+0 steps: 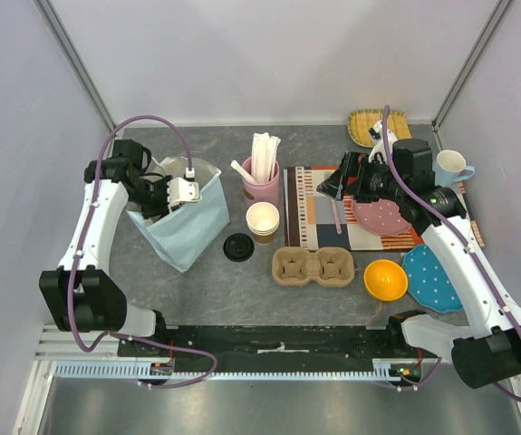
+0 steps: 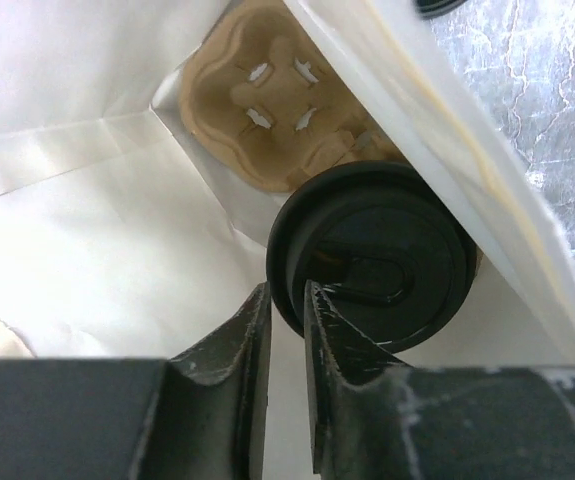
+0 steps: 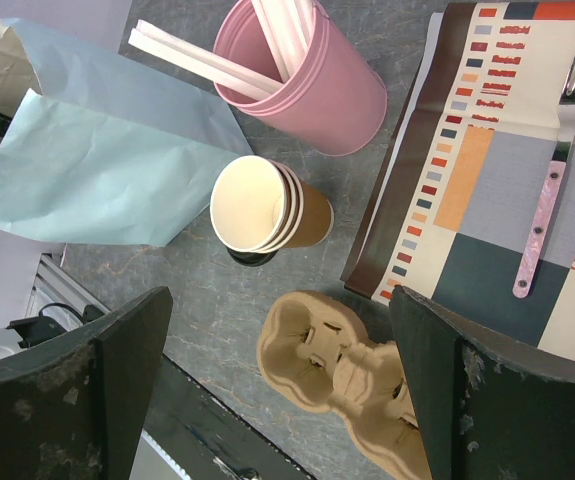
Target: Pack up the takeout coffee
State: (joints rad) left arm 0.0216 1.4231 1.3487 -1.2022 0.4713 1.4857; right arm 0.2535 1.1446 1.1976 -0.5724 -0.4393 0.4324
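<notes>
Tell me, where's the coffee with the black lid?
In the left wrist view, the takeout coffee sits inside the blue bag on the left, beside a cardboard carrier.

Left gripper (image 2: 285,292) points down, jaws nearly closed — right gripper (image 3: 279,300) hovers, jaws spread wide

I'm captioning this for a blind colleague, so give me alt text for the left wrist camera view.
The left gripper pinches the takeout coffee by the rim of its black lid, inside a white-lined paper bag. A brown pulp cup carrier sits deeper in the bag, beyond the cup.
</notes>
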